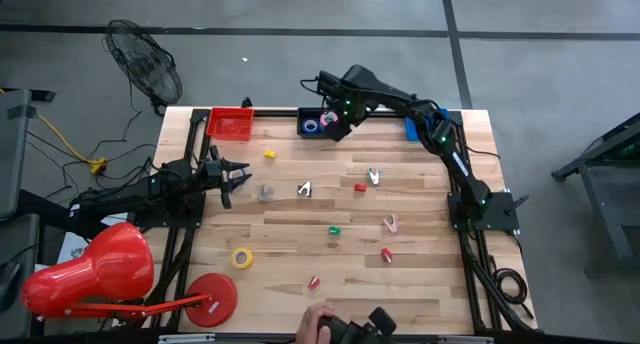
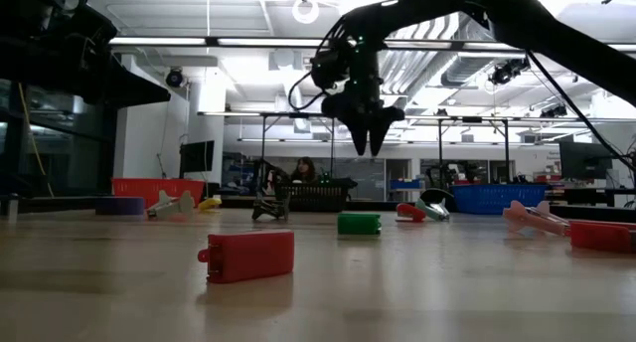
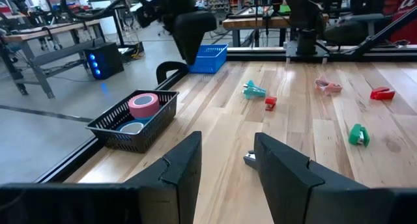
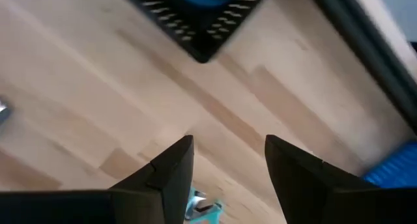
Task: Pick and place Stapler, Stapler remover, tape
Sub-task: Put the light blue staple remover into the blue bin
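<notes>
— Yellow tape point(image 1: 242, 257) lies flat near the left front corner; where do you stand?
— My right gripper point(image 1: 337, 127) hovers spread and empty beside the far black bin point(image 1: 303, 122). Light, stiff ring: pinch across its rim.

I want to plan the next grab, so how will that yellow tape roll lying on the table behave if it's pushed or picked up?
The yellow tape roll lies flat on the table, so a push would likely slide it rather than roll it. Small with an open centre, it is probably light. Tipped onto its edge, it could roll away.
</notes>
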{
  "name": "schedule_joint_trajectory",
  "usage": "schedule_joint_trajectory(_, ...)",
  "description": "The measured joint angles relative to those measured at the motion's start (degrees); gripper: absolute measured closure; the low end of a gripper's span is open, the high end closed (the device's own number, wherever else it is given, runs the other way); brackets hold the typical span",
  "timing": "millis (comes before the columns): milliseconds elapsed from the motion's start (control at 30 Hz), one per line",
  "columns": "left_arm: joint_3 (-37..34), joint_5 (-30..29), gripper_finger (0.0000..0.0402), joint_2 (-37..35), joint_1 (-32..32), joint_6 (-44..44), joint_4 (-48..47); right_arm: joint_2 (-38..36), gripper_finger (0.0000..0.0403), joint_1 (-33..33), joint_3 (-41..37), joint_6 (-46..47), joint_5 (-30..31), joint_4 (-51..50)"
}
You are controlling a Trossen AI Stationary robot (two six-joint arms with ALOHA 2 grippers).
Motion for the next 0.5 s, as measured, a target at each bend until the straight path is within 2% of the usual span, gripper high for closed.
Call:
schedule_joint_trajectory(100, -0.02, -0.02, 0.0263, -0.02, 0.00, -0.02, 0.00, -1.14, 0.0221, 0.39, -0.71, 3.24, 1.96, 0.12)
schedule_joint_trajectory(200, -0.01, 0.01, 0.0263, -0.01, 0.00, -0.01, 0.00, -4.01, 0.0221, 0.87, -5.16, 4.42, 2.02, 1.60)
schedule_joint_trajectory(500, -0.02, 0.01, 0.0263, 0.00, 0.00, -0.01, -0.01, -21.96, 0.0221, 2.20, -33.46, 12.49, 4.07, 18.60)
